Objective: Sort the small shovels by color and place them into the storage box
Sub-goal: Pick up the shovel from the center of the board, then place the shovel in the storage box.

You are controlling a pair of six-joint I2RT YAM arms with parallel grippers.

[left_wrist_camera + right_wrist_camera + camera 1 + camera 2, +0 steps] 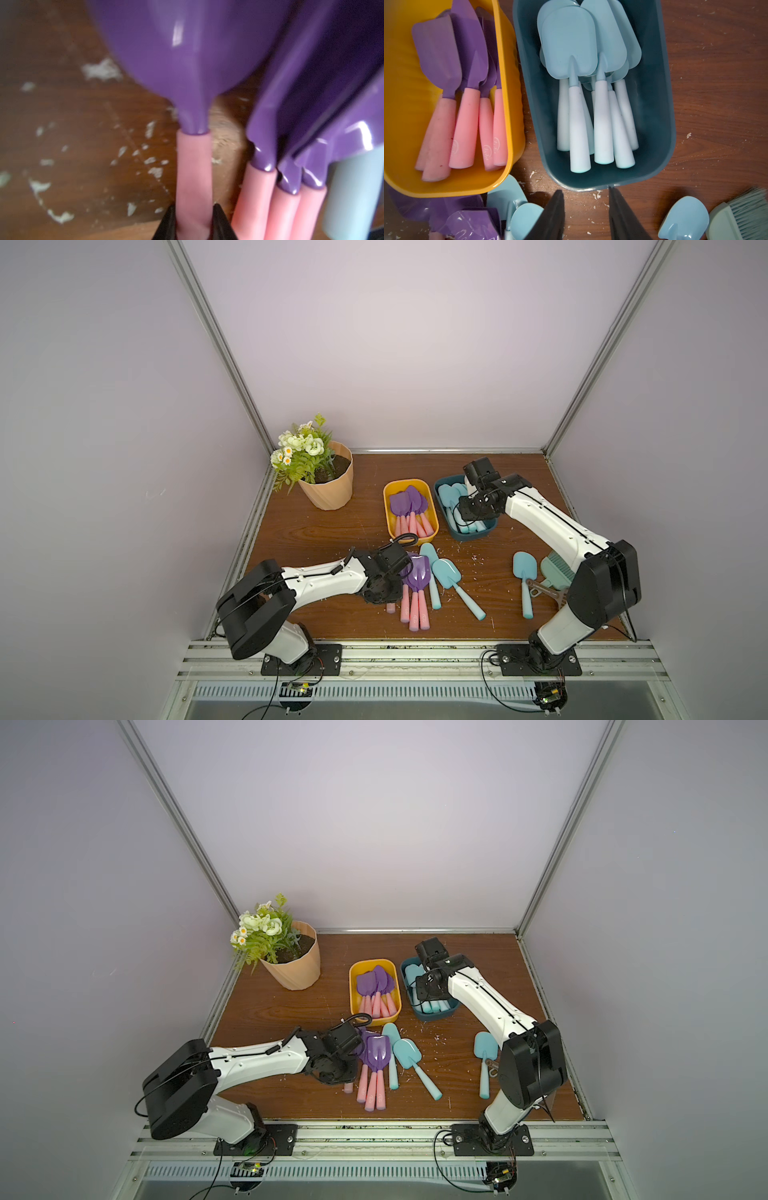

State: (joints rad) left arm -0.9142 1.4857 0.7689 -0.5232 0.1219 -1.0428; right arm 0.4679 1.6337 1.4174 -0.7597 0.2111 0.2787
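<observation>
Farthest left, a flower pot (328, 485) stands in the far-left corner and has no part in the sorting. Next, the left gripper (193, 207) is low on the table, and the left wrist view shows its dark fingers (220, 220) pressed against either side of the pink handle (194, 166) of a round-bladed purple shovel (176, 52). That shovel is the leftmost of the loose purple shovels (417, 572), whose handles lie side by side just to its right.

The relation that matters is this: the pinched shovel's long axis runs near to far, handle toward the near edge and blade toward the far side. The yellow box (387, 510), already holding purple shovels, lies just beyond the blade and slightly right, with its own length set much the same way. I judge that lifting and carrying the shovel away from the near edge would need little turning, and the left arm is plainly the closer one.

Right of the pile lie two aqua shovels (446, 572). Further right and farther back, the dark teal box (656, 93) holds a stack of aqua ones. The right gripper (585, 190) hovers over its near rim, jaws spread and empty. A third aqua shovel (523, 568), a green brush (555, 570) and a brown scoop (544, 591) lie near the right arm.
</observation>
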